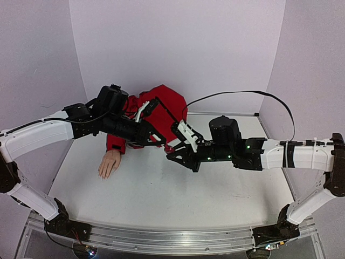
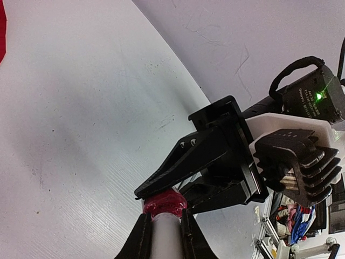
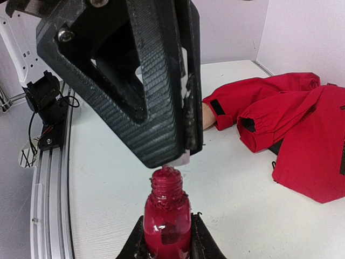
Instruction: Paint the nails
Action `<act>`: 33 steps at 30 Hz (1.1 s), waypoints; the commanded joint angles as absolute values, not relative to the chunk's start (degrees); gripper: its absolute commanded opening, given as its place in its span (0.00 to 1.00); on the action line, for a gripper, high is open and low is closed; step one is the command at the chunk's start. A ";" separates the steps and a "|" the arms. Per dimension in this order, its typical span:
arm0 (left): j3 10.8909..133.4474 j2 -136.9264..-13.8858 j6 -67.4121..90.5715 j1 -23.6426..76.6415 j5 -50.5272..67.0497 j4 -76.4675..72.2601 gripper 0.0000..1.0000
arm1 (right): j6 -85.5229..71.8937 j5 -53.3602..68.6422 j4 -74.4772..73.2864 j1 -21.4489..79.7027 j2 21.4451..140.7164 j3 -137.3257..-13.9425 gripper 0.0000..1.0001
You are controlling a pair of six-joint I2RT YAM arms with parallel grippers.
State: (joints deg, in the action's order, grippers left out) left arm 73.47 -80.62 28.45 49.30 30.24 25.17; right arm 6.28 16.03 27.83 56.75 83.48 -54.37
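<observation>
Pinching a white cap (image 2: 164,240) with the left gripper (image 2: 164,216), pads (image 2: 143,234) pressing tight against its two sides; holding the cap's red-smeared end right at the open neck of the polish bottle (image 3: 167,208); gripping that red bottle in the right gripper (image 3: 168,221), jaws pressing snugly on its sides; hanging both tools over the middle of the white table (image 1: 161,199); leaving the beige mannequin hand (image 1: 109,161) lying flat on that table, left of and apart from both tools, fingers (image 1: 107,169) pointing toward the near edge; showing the nails (image 1: 103,175) only as specks at those fingertips, too small for telling any polish; trailing a red jacket (image 1: 161,102) from the wrist toward the back wall.
</observation>
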 commanded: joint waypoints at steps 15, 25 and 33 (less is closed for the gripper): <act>75.89 -77.61 27.42 48.96 27.95 25.49 0.00 | 7.08 16.61 29.98 56.69 82.44 -54.47 0.00; 75.85 -77.46 27.14 48.88 27.56 25.88 0.00 | 6.96 16.46 30.18 56.68 82.03 -54.08 0.00; 75.94 -76.91 26.81 48.78 26.99 26.50 0.00 | 6.94 16.20 30.45 56.69 81.49 -53.71 0.00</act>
State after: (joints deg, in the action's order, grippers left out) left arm 73.47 -79.46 28.23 49.28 28.27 26.76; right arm 6.44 15.86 27.86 56.75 83.48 -53.58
